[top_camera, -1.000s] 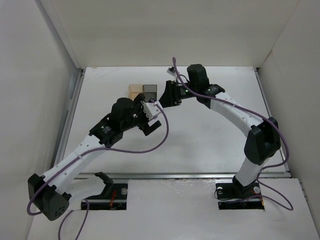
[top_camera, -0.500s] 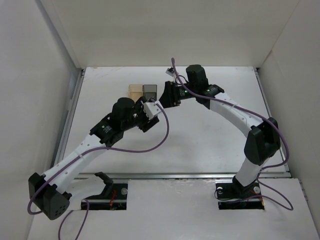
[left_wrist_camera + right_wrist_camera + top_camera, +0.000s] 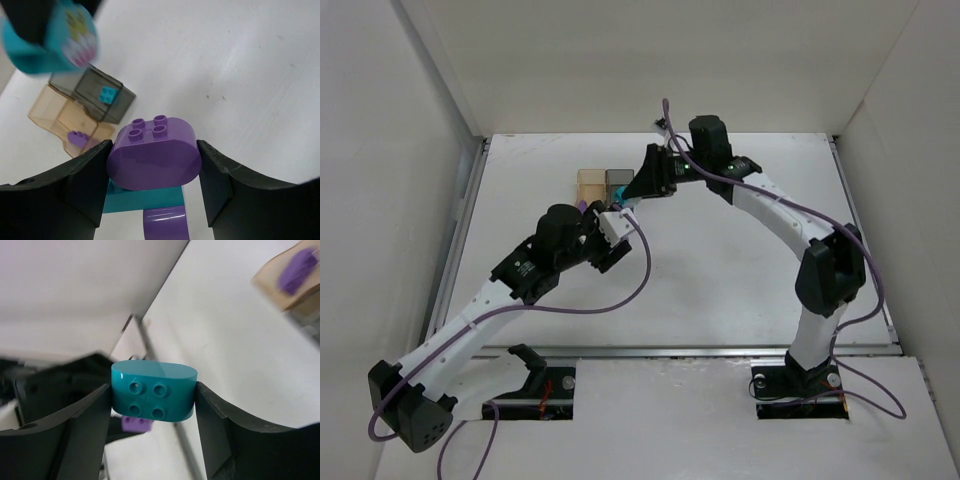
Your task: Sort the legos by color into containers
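Note:
My left gripper (image 3: 154, 150) is shut on a purple oval lego (image 3: 154, 160); under it show a teal piece (image 3: 142, 197) and a purple piece (image 3: 165, 222), and I cannot tell whether they are attached to it. My right gripper (image 3: 152, 390) is shut on a teal oval lego (image 3: 152, 396). From above, the left gripper hovers just in front of the containers, the right gripper (image 3: 632, 198) at the grey container's right side. The amber container (image 3: 50, 112) holds a purple brick (image 3: 77, 138). The grey container (image 3: 117, 102) holds a small cyan brick (image 3: 106, 95).
The two containers, amber (image 3: 590, 184) and grey (image 3: 618, 181), stand side by side at the back of the white table (image 3: 740, 270). White walls enclose the table on the left, back and right. Purple cables loop off both arms.
My left gripper has shut on the purple lego and barely moved. The right gripper has shifted back with its teal lego, closer to the grey container.

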Tool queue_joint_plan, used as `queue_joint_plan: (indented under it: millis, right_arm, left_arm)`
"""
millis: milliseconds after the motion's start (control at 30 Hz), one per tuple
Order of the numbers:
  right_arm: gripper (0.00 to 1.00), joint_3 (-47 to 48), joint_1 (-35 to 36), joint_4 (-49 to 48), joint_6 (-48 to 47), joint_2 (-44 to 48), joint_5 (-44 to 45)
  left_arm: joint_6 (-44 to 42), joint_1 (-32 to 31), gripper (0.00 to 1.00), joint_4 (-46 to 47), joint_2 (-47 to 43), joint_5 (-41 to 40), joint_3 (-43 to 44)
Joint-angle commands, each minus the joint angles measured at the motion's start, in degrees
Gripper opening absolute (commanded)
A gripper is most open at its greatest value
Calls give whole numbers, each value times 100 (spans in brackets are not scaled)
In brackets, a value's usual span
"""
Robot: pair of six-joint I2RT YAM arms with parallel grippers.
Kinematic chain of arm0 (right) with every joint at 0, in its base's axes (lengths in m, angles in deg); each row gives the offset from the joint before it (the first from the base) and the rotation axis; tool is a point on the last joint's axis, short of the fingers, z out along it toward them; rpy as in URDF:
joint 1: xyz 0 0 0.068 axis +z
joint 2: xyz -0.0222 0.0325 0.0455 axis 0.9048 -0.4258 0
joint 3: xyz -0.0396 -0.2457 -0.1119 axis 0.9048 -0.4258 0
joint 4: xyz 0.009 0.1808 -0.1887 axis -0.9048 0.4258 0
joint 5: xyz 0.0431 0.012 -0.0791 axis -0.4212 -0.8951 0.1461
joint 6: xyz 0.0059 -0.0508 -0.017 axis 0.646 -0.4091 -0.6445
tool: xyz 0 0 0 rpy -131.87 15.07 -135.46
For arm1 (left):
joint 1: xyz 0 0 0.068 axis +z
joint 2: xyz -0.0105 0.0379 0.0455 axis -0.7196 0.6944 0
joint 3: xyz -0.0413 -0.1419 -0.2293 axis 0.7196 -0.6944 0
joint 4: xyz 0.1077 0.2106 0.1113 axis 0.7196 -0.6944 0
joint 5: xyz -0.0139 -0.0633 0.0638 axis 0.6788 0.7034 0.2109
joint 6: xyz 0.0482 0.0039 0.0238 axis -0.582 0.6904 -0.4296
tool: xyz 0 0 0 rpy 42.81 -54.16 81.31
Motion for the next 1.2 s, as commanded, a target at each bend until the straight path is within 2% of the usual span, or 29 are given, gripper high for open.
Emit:
queue_joint_plan:
  millis: [0,100,233,300,433,667,733,1000,1033,1167]
  right_arm:
    - [0,559,-347,-350,175,-368,611]
    - [0,762,-400,-350,289,-711,673]
    - [0,1236,-400,-350,342,-1202,1234]
    - [0,1430,-400,-350,403,-1694,1567]
    - [0,2036,-339,-297,465,-2459,1622]
    - [29,2696,-339,-297,711,-3084,1807]
    - [48,2819,-339,-297,764,-3163,1711]
    - [81,2670,-286,-297,712,-3102,1569]
    - [90,2670,-286,-297,711,-3102,1569]
    - [91,2556,-286,-297,659,-2927,1622]
  left_arm:
    - [170,-41,0,-441,-253,-13,-180]
    - [171,-41,0,-494,-314,-66,-233]
    - [276,-41,0,-494,-367,-268,-294]
    - [337,-41,0,-494,-367,-434,-294]
    - [391,12,0,-441,-367,-558,-294]
    - [443,12,0,-380,-367,-611,-347]
    - [443,12,0,-327,-367,-611,-347]
    - [443,65,0,-274,-315,-558,-347]
    - [443,65,0,-274,-315,-558,-347]
    - [443,65,0,-274,-315,-558,-347]
